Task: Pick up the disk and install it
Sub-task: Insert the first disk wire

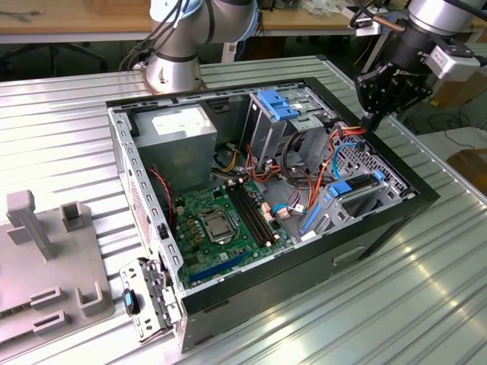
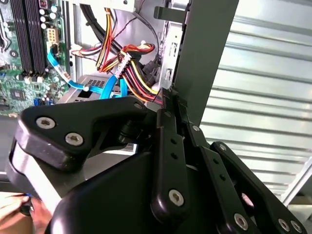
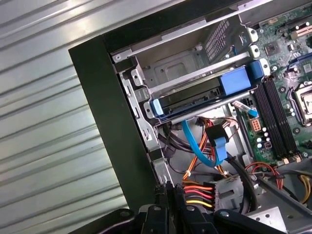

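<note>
The disk [image 3: 192, 100] is a dark flat drive in a bright blue carrier, and it lies inside the metal drive cage at the corner of the open computer case [image 1: 380, 228]. In the exterior view the disk [image 1: 359, 194] sits at the case's right end with blue tabs at both ends. My gripper [image 1: 367, 122] hangs over the case's far right rim, apart from the disk. In both wrist views its black fingertips [image 2: 170, 97] [image 3: 168, 187] are closed on a bundle of red, yellow and orange wires.
Thin blue cables [image 3: 207, 146] and power wires [image 2: 134, 73] run below the drive cage. A paler blue bracket [image 1: 278, 103] tops the far bay. Motherboard [image 1: 221, 220] and power supply [image 1: 179, 137] fill the case. Grey fixtures [image 1: 46, 251] stand on the ribbed metal table [image 1: 426, 289].
</note>
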`<act>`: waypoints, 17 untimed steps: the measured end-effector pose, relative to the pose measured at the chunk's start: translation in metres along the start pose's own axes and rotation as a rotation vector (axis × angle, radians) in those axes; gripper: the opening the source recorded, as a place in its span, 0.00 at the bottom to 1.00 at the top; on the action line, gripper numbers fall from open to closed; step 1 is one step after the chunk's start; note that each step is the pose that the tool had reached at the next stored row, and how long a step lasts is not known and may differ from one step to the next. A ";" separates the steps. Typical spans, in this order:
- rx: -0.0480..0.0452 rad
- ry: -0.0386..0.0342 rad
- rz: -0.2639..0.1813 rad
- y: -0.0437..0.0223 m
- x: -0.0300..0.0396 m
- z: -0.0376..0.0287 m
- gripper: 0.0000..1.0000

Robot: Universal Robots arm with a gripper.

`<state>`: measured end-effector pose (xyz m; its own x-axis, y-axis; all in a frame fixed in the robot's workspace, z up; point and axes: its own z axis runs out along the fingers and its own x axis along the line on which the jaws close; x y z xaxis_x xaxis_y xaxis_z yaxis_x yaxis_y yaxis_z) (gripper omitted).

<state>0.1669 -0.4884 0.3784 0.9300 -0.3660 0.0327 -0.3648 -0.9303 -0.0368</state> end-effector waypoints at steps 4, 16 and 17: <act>-0.0019 0.0022 0.061 -0.0004 0.0011 0.0002 0.16; -0.0068 0.0078 0.215 -0.0009 0.0024 0.0003 0.16; -0.0075 0.0086 0.235 -0.0010 0.0024 0.0002 0.16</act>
<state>0.1696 -0.4884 0.3783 0.8192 -0.5726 0.0327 -0.5715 -0.8198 -0.0369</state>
